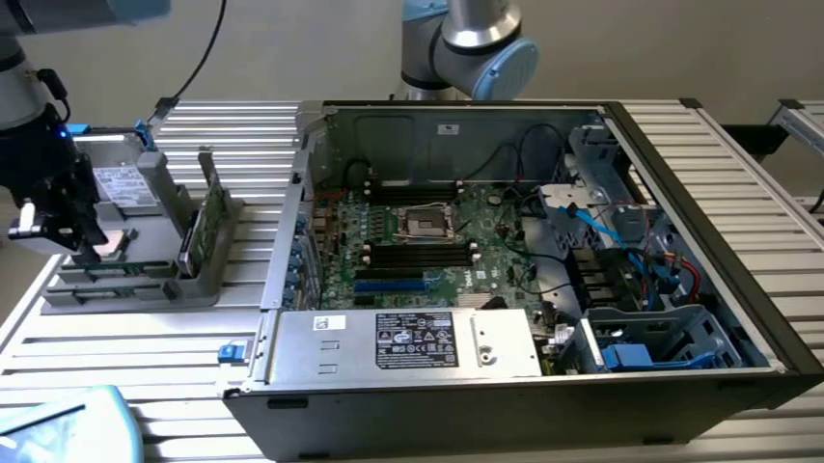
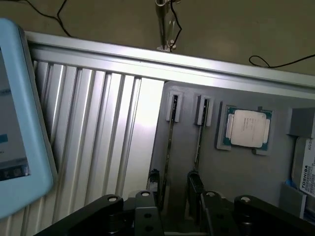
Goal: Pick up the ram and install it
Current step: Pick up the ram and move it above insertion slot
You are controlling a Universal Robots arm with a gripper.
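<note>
Wrist view: tool (image 2: 173, 179) spread wide and empty, ram (image 2: 169, 142) just beyond, untouched

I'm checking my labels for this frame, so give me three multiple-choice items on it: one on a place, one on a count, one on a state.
1. Where does the grey holder stand relative to the computer case?
A) inside it
B) on the exterior view's left of it
C) on the exterior view's right of it

2. How many ram sticks stand in the holder?
A) two
B) four
C) none

3. How is the gripper?
A) shut on a ram stick
B) shut on nothing
C) open

Answers:
1 B: the holder sits outside the case's wall on that side.
2 A: the wrist view shows two thin boards edge-on in their slots.
3 C: its jaws stand apart above the holder.
</note>
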